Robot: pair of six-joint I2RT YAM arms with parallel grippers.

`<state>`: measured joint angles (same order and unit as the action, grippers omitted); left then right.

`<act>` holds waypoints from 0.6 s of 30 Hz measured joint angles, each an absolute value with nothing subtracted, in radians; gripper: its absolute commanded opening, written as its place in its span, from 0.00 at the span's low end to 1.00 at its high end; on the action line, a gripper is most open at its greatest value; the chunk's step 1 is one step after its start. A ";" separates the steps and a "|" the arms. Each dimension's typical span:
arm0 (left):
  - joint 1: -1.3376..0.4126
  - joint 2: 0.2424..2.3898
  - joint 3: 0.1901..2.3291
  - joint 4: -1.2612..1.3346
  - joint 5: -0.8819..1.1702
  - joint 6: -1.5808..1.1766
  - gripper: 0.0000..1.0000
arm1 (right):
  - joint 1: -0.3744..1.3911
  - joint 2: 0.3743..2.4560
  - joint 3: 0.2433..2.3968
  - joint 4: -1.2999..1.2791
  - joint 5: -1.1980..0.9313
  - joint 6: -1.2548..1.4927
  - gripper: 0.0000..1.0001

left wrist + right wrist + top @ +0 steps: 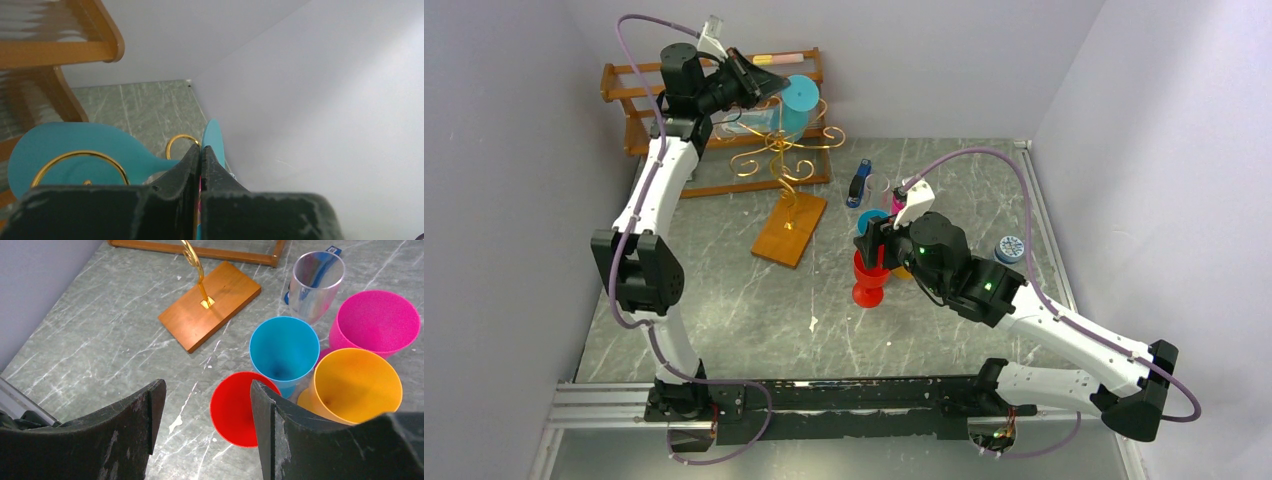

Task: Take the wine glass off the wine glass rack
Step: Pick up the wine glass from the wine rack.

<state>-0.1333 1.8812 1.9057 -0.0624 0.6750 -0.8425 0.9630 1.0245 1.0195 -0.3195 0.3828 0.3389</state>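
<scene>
The left gripper (pixel 776 88) has its jaws pinched shut on the stem of the teal wine glass (pixel 802 95). The glass is upside down among the top scrolls of the wine glass rack (pixel 790 228) near the surface's far edge, foot pointing up. The right gripper (pixel 870 250) holds its jaws wide above a red cup (pixel 869 283).

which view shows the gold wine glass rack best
Top external: the wine glass rack shows from scroll arms to wooden base. Left wrist catches only two gold loops; right wrist only the base and lower stem.

- Left arm (pixel 652 190) reaches high toward the table's far left corner, its left gripper (pixel 201 150) pinched tight.
- Right arm (pixel 1064 335) stretches low toward the table's middle, its right gripper (pixel 207 387) spread wide, pointing nearly sideways.
</scene>
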 measured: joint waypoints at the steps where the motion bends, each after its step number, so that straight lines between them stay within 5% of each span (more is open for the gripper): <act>1: -0.133 1.889 1.915 -0.050 0.675 -0.850 0.05 | 0.963 1.024 1.020 -0.319 0.382 0.339 0.67; 18: -0.155 2.056 2.018 0.165 0.689 -1.009 0.05 | 0.963 1.026 1.020 -0.318 0.418 0.331 0.69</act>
